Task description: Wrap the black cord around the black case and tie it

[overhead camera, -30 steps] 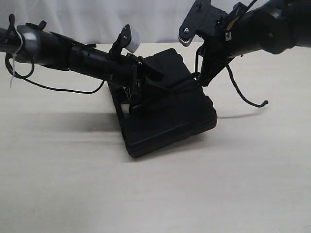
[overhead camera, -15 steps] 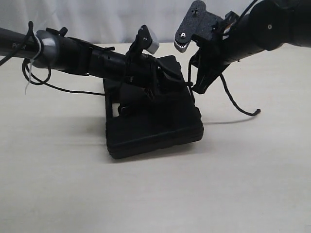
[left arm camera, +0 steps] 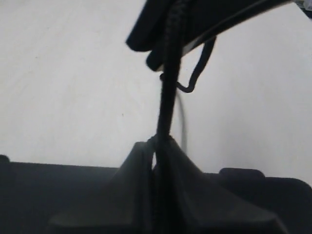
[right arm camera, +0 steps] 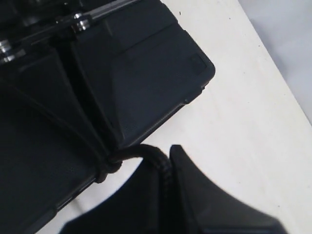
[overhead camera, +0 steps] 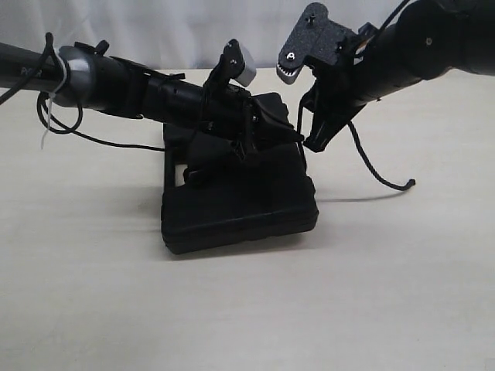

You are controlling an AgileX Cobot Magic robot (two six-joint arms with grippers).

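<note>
The black case lies flat on the desk. The left hand reaches across the top of the case, out to the middle of its right edge. Its two fingers are squeezed together on the black cord. In the left wrist view the cord comes out from between the tips of that hand and runs away from it in a straight, tight line.

The right hand hangs just beside that same edge of the case, very near the left hand. It is clenched too, with the cord pinched between its fingers. In the right wrist view a short bit of cord goes from this hand over to the tips of the left hand, right at the edge of the case.

The rest of the cord drops from the right hand to the desk on the right side of the case. It bends there, and its end curls up a little, well apart from the case. I cannot tell if any cord goes around the case.
</note>
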